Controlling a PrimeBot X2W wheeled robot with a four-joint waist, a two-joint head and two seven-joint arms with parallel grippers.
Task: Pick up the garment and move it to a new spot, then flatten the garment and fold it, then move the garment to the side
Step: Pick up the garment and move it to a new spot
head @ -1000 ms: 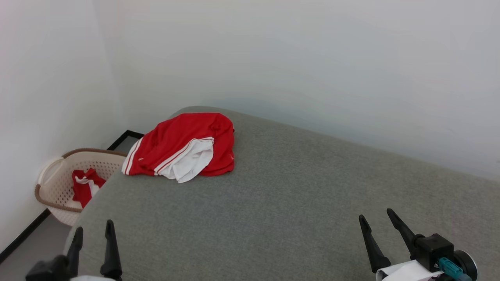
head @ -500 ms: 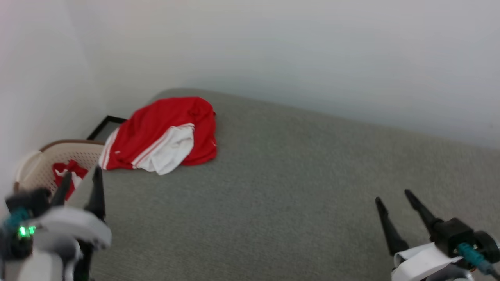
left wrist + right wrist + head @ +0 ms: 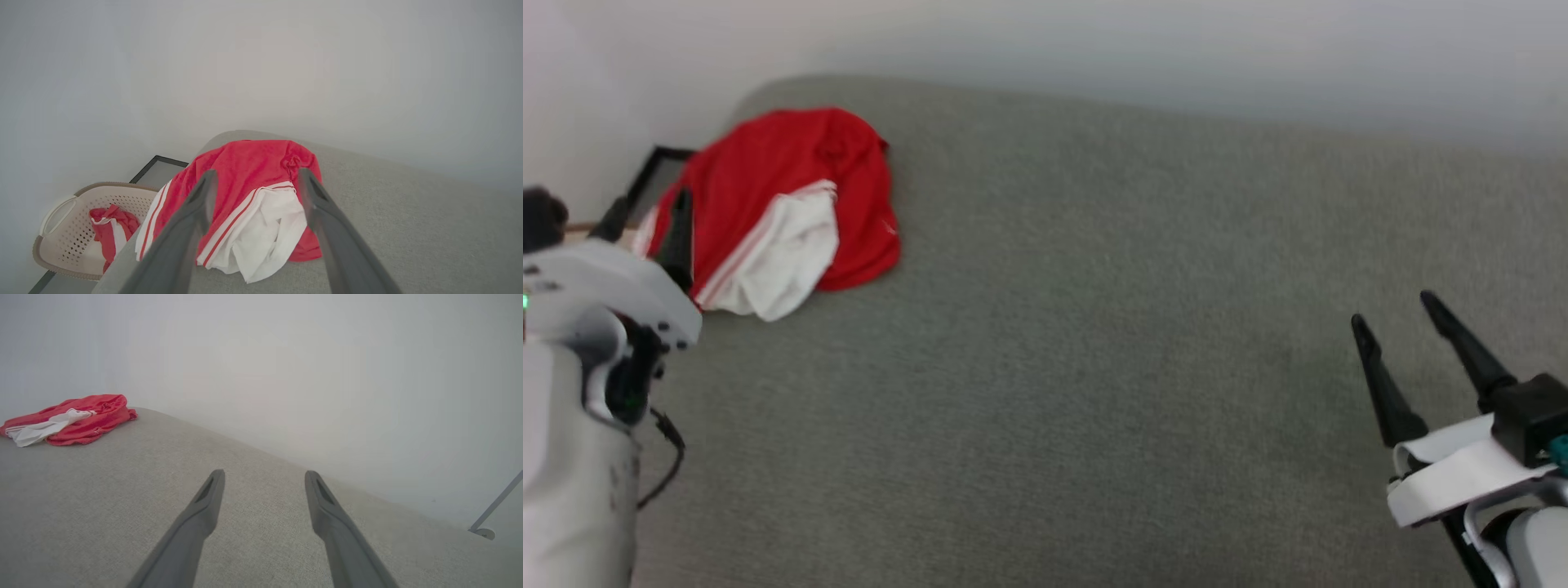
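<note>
The garment [image 3: 768, 175], a crumpled bright red shirt with a white sleeve and striped trim, lies at the far left corner of the grey cushioned surface [image 3: 1094, 343]. My left gripper [image 3: 645, 216] is open and raised just short of its near left edge, not touching it. In the left wrist view, the garment [image 3: 249, 163] sits framed between the spread fingers of the left gripper [image 3: 257, 173]. My right gripper [image 3: 1392, 312] is open and empty above the right side of the surface, far from the garment [image 3: 69, 420]. The right gripper [image 3: 264, 473] points at bare grey fabric.
A cream laundry basket [image 3: 57, 241] stands on the floor left of the surface and holds a small red-and-white bundle [image 3: 108, 224]. White walls close in behind and to the left. A thin metal pole [image 3: 492, 508] stands at the far right.
The head camera has tilted down and turned, shifting the whole picture. My left arm has risen and reached forward, close to the garment. Both grippers stay open and the garment lies as before.
</note>
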